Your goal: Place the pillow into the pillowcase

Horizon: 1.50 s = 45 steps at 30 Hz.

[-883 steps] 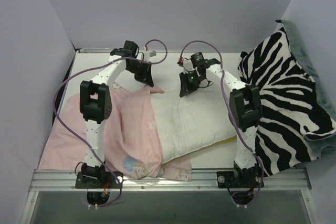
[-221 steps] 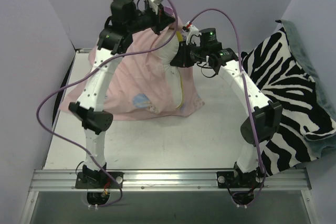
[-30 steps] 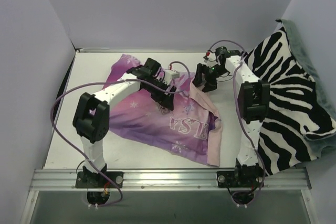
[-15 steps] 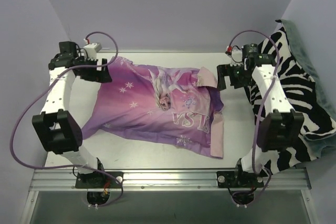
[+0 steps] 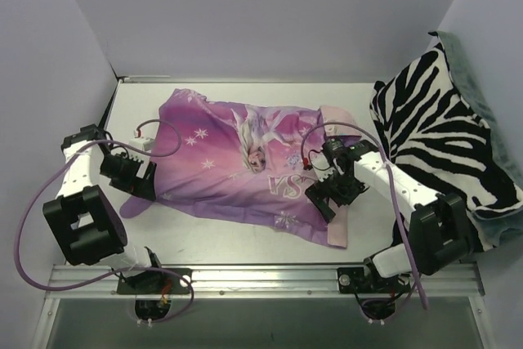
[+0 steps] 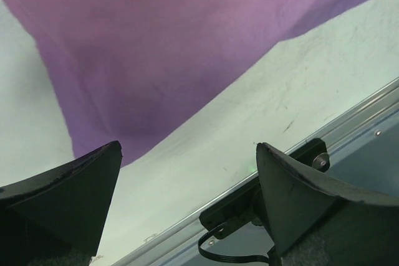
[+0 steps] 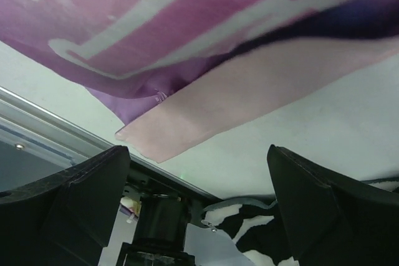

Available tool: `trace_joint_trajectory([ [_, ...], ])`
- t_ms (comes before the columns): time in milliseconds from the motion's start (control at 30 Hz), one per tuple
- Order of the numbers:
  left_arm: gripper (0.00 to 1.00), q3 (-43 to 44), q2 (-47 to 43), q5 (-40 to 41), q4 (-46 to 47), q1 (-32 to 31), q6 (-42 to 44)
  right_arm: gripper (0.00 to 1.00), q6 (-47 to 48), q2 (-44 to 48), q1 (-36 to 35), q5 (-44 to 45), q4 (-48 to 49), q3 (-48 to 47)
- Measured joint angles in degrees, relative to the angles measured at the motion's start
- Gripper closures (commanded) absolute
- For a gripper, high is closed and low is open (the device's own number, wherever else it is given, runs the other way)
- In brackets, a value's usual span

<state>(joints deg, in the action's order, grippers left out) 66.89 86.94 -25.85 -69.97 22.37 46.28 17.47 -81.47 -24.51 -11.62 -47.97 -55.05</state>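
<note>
The purple pillowcase (image 5: 237, 161), printed with a blonde princess, lies spread across the middle of the table. Its pale pink open end (image 5: 335, 230) points to the near right. The pillow does not show in any view. My left gripper (image 5: 140, 184) is low at the pillowcase's near-left corner, open; in the left wrist view purple cloth (image 6: 156, 48) lies beyond the left gripper (image 6: 187, 179), with nothing between its fingers. My right gripper (image 5: 325, 195) hovers over the lettered end by the pink flap (image 7: 249, 91). In its wrist view the right gripper (image 7: 199, 185) is open and empty.
A zebra-striped blanket (image 5: 441, 145) is heaped along the right wall; a bit of it shows under the right wrist (image 7: 240, 222). The metal rail (image 5: 261, 275) runs along the near table edge, close to the left gripper (image 6: 349, 129). Walls close in the left, back and right.
Both arms came from the far corners toward the near edge: the left to the pillowcase's near-left corner, the right over its near-right end. The pillowcase barely shifted.
</note>
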Motion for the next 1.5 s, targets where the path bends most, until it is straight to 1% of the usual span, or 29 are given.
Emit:
trace_joint_trajectory([
  [133,0.03,-5.8,-1.3,2.5,3.1,-0.6,1.7,0.00,-0.3,-2.5,-5.2,2.3,1.9,1.6],
  [267,0.03,-7.4,0.5,5.5,8.1,-0.6,2.0,0.00,-0.9,-7.2,-10.4,4.9,5.6,2.4],
  [333,0.05,-7.4,1.8,6.0,10.2,-0.6,2.0,0.09,-1.2,-9.2,-12.7,6.2,7.1,3.3],
  [367,0.09,-7.4,2.2,6.0,10.9,-0.6,2.0,0.14,-1.5,-10.0,-13.9,7.1,8.0,3.8],
  [400,0.14,-7.5,2.4,6.0,11.5,-0.6,2.0,0.32,-1.7,-10.5,-14.8,8.4,9.0,4.4],
  [467,0.25,-8.0,2.3,5.9,12.7,-0.6,2.1,0.58,-1.7,-10.9,-15.9,10.4,11.1,5.7],
  [500,0.42,-8.4,2.3,5.8,13.2,-0.6,2.2,0.91,-1.8,-10.9,-16.2,11.5,12.5,6.7],
  [533,0.51,-9.0,2.3,5.7,13.5,-0.6,2.0,1.00,-1.6,-10.8,-16.4,12.0,12.8,7.1],
  [567,0.61,-9.4,2.3,5.7,13.6,-0.6,2.2,1.00,-1.6,-10.4,-16.5,12.7,13.4,7.7],
  [600,0.80,-9.8,2.3,5.5,13.6,-0.6,2.2,1.00,-1.7,-9.7,-16.5,13.4,14.0,8.3],
  [633,0.90,-10.0,2.3,5.3,13.6,-0.5,1.9,1.00,-1.5,-8.8,-16.4,13.8,14.6,9.1],
  [667,0.96,-10.0,2.3,4.7,13.6,-0.4,2.0,1.00,-1.2,-7.6,-16.1,14.2,15.2,9.9],
  [700,1.00,-9.9,2.3,4.0,13.6,-0.2,2.0,1.00,-0.7,-6.3,-15.5,14.2,15.7,10.7],
  [800,1.00,-9.2,1.3,1.3,13.0,0.9,1.0,1.00,1.6,-0.1,-11.3,12.8,14.9,11.1],
  [867,1.00,-7.1,-0.3,-1.2,11.9,1.7,-0.3,1.00,4.3,6.0,-5.5,9.4,12.5,8.5],
  [933,1.00,-2.8,-2.1,-4.2,10.4,2.0,-2.4,1.00,6.8,10.6,0.3,5.0,11.2,3.7],
  [1033,1.00,5.4,-4.6,-9.1,9.5,2.0,-6.2,1.00,9.9,14.8,5.2,0.5,9.9,-5.6],
  [1133,1.00,13.7,-7.2,-12.8,11.3,2.6,-12.3,1.00,11.5,15.0,7.9,-2.7,7.7,-17.7],
  [1200,1.00,16.9,-9.4,-15.4,13.0,3.7,-16.4,1.00,11.5,14.8,10.4,-4.8,6.1,-25.4],
  [1300,1.00,20.6,-14.6,-20.3,14.8,7.6,-24.8,1.00,11.0,14.7,13.7,-8.2,4.3,-36.4],
  [1367,1.00,22.9,-18.4,-22.4,16.0,11.0,-29.8,1.00,10.3,14.9,14.3,-9.7,3.1,-42.9],
  [1433,1.00,25.4,-22.2,-23.4,18.0,14.0,-33.9,1.00,9.5,15.5,14.3,-10.9,1.8,-49.0],
  [1500,1.00,27.5,-25.5,-23.1,21.4,15.3,-36.7,1.00,9.0,16.6,14.4,-10.8,0.5,-52.5],
])
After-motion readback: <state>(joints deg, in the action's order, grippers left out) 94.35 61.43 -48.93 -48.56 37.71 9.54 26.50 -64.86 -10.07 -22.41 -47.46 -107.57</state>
